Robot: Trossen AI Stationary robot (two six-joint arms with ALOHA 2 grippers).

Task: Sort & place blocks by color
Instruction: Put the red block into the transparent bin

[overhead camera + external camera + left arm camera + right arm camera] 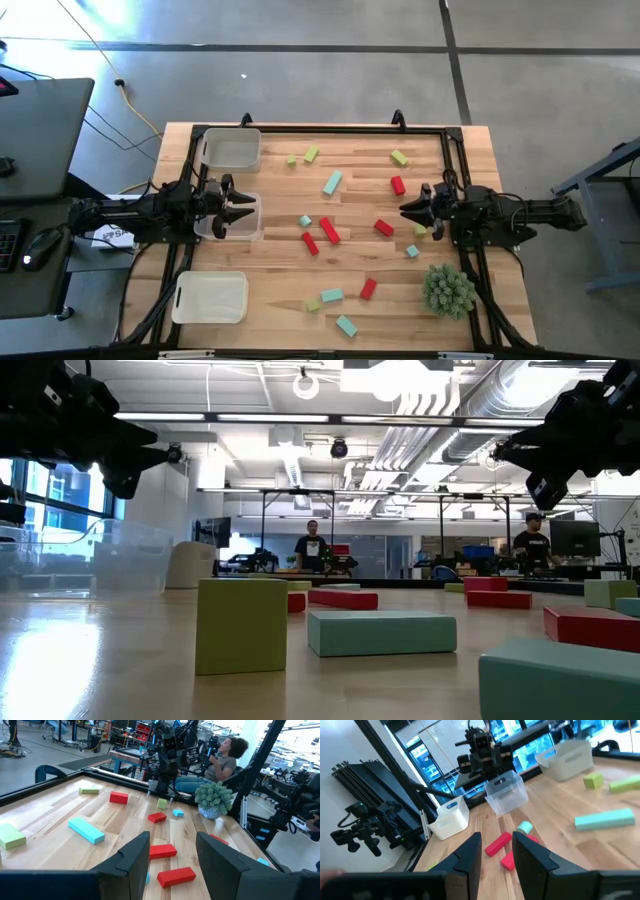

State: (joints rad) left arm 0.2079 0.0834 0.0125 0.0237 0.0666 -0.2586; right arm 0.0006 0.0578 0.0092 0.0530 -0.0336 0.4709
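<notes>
1. Fifteen blocks [332,182] are counted in the high view, all lying on the table [270,265] and none in a bin: five red, five teal, five yellow-green.
2. The blocks are spread from the centre toward 3 o'clock, with a few near 12 and 6 o'clock. Two red bars [329,231] lie close together near the centre.
3. One clear and two whitish bins [232,150] are lined along the 9 o'clock side, at 10, 9 and 8 o'clock.
4. The left gripper [245,212] is held over the middle bin at 9 o'clock. Its fingers are parted and nothing is gripped.
5. The right gripper [405,210] is held at 3 o'clock, part open and empty. A yellow-green cube [420,230] lies just beside it.
6. One spiky green plant ball [448,290] is set at 4 o'clock, near the right arm.
7. A seated person [225,762] is seen beyond the table in the left wrist view.
</notes>
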